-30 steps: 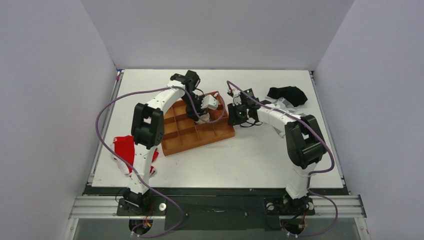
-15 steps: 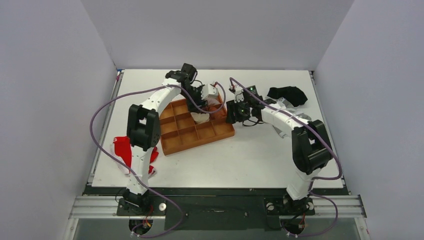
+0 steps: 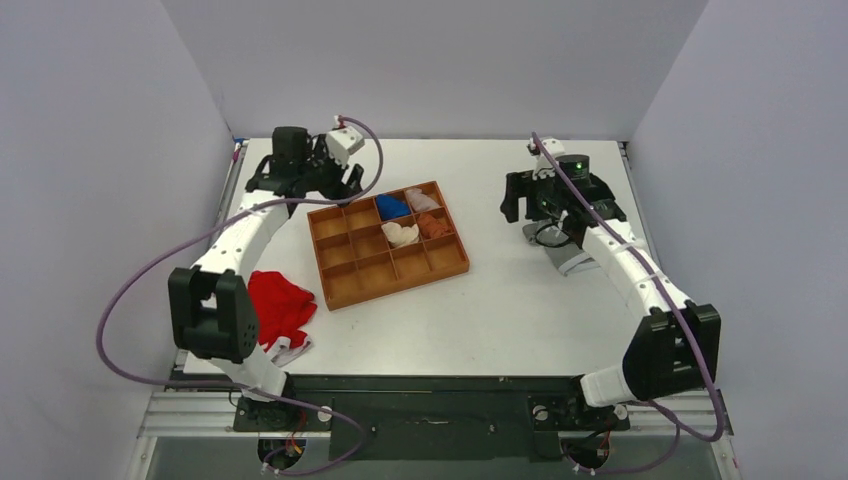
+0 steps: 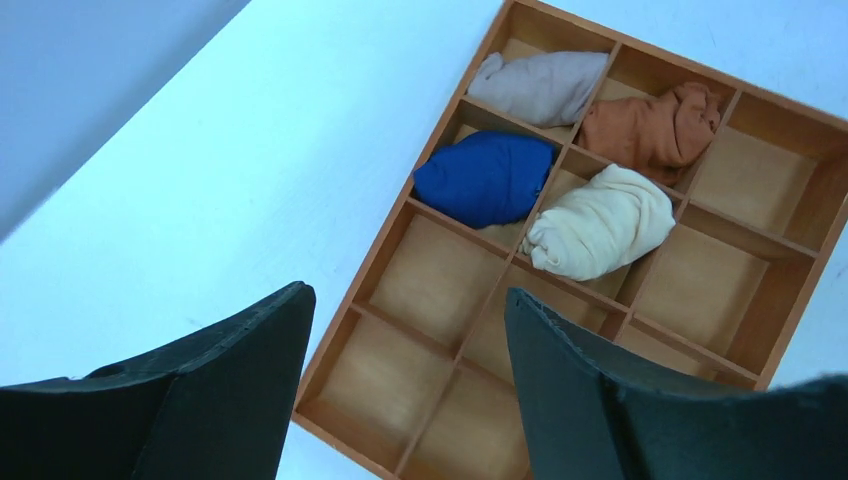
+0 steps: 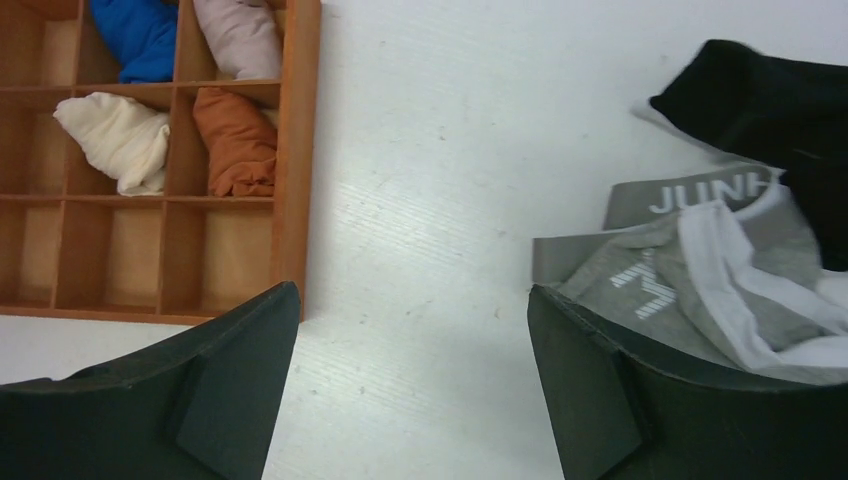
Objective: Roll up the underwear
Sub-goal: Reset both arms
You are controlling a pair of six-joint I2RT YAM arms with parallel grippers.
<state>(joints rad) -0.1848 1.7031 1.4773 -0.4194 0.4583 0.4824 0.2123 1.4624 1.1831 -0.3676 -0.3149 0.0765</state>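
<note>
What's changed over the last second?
Both arms pulled back from the wooden compartment tray, left gripper toward the far-left, right gripper rightward; both jaws open, empty. The cream fabric roll, let go, lies in its compartment. Tray and red garment stayed put.

cream underwear [image 5: 115, 140] in tray [image 5: 298, 150]
</note>
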